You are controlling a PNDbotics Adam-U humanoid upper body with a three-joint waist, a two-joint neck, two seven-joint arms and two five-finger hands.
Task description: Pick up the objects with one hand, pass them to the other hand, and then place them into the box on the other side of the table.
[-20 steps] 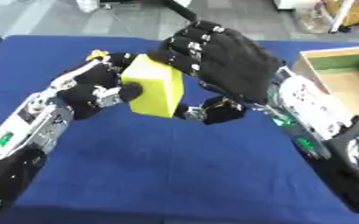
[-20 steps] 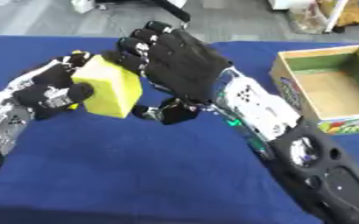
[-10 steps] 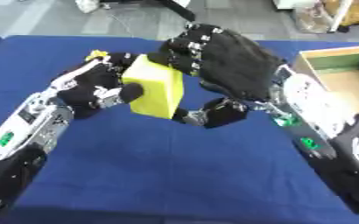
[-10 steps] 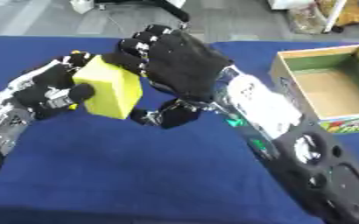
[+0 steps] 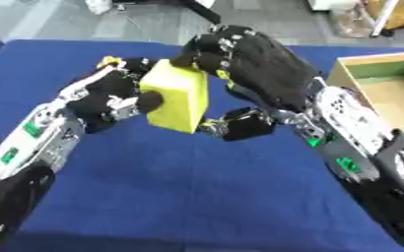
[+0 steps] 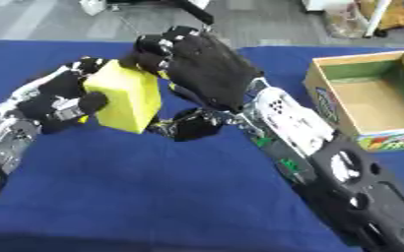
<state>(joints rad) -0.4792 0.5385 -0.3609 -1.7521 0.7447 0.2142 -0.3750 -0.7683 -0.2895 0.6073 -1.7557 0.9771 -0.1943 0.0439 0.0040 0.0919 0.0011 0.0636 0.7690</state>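
A yellow block (image 5: 176,102) hangs above the blue table between my two hands. My left hand (image 5: 111,97) is curled round its left side, thumb on the front face. My right hand (image 5: 255,74) wraps it from the right: fingers over the top edge, thumb (image 5: 240,125) under the lower corner. The cardboard box (image 6: 375,101) stands open at the right edge, with nothing visible inside.
The blue table cloth (image 5: 180,187) spreads below and in front of the hands. Beyond the table's far edge lies grey floor with some clutter (image 5: 360,19).
The block and both hands have hardly moved; the right hand's thumb has closed in slightly under the block's lower corner.
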